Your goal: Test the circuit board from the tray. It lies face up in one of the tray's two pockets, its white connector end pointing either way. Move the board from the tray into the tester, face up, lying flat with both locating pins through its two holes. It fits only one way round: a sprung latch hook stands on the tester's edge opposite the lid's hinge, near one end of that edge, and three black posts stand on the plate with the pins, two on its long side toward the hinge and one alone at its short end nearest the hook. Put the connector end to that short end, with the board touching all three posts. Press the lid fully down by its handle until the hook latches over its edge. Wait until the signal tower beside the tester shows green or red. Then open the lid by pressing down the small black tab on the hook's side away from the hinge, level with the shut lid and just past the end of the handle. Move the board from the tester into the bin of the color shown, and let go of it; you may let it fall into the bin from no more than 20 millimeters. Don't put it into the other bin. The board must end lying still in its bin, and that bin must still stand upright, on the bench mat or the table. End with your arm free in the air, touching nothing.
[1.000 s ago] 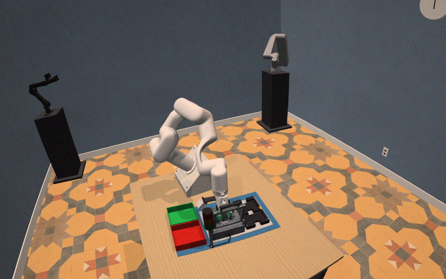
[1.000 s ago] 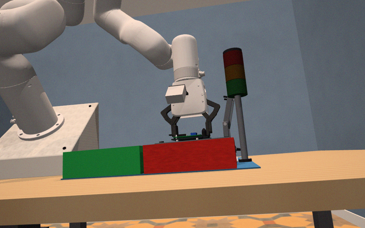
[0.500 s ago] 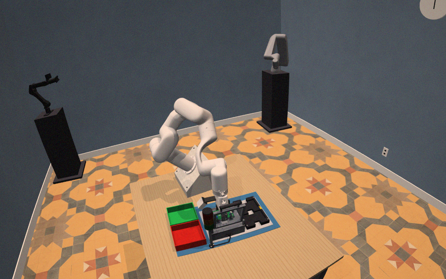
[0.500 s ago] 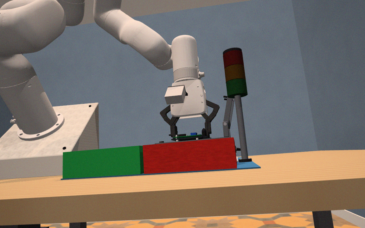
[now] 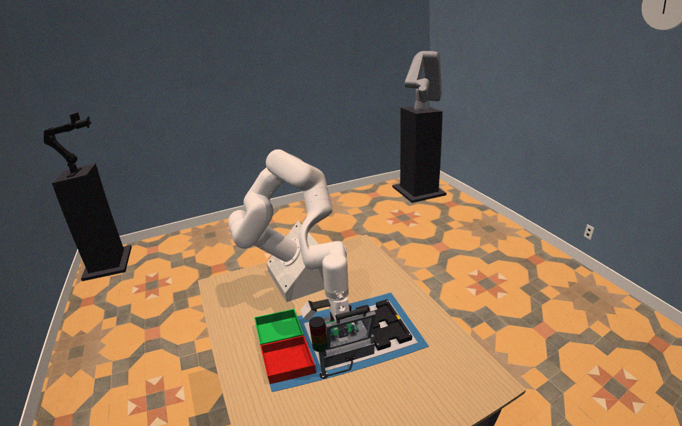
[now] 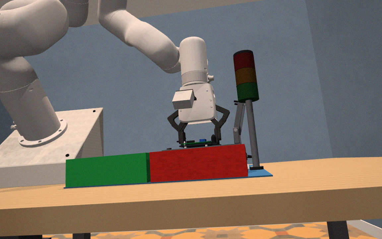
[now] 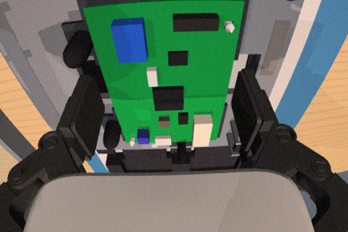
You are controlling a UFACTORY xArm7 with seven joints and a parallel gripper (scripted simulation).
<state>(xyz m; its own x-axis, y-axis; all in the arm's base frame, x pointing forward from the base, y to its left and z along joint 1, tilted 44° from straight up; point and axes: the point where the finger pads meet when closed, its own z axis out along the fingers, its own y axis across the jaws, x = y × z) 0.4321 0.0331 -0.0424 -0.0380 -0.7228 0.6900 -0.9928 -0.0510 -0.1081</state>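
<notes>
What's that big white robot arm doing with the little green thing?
The white robot arm has its gripper reaching down over a green circuit board. The board lies on the tester, and the gripper's black fingers stand wide open on either side, holding nothing. The tester's lid is up. None of the signal tower's lights looks lit. The green bin and red bin sit beside it, with no board inside.
</notes>
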